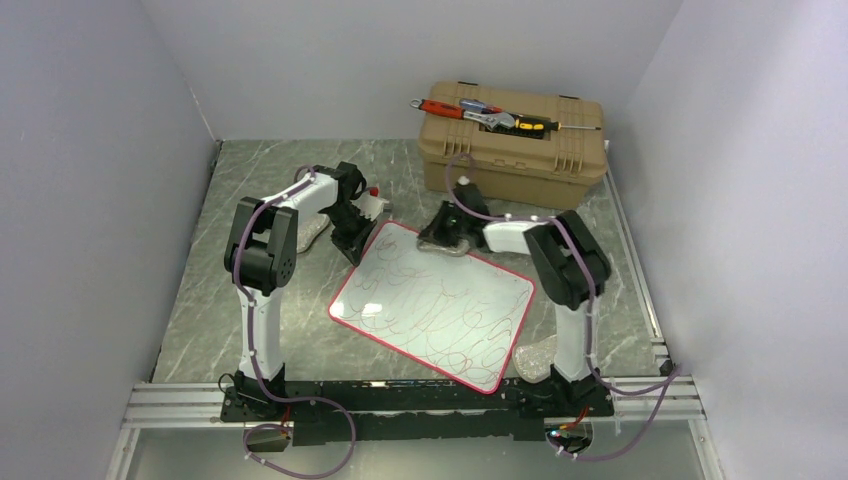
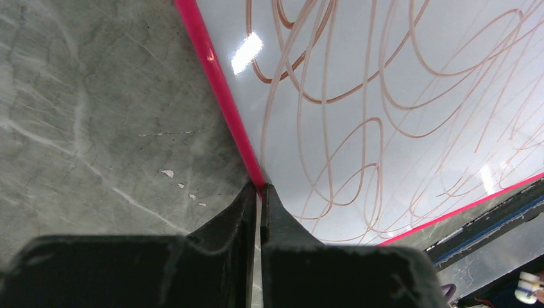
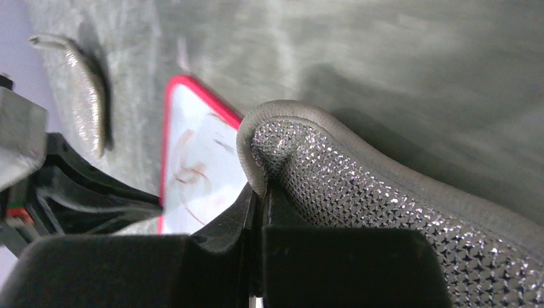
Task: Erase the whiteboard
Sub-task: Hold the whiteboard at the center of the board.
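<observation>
1. The whiteboard [image 1: 430, 305] lies flat on the table [image 1: 300, 180] at mid-scene, skewed, between my two arms. Thin red scribbles cover its face.
2. My left gripper [image 2: 260, 190] is clenched on the board's red rim, about midway along its left edge.
3. My right gripper [image 3: 262, 192] is clamped on a grey textured cloth [image 3: 359, 192] at the board's far edge.
4. I judge the board stiff, light and glossy, so it is likely to slide when wiped. The thin rim is the only sensible place to hold it. The cloth looks soft and may fold.
</observation>
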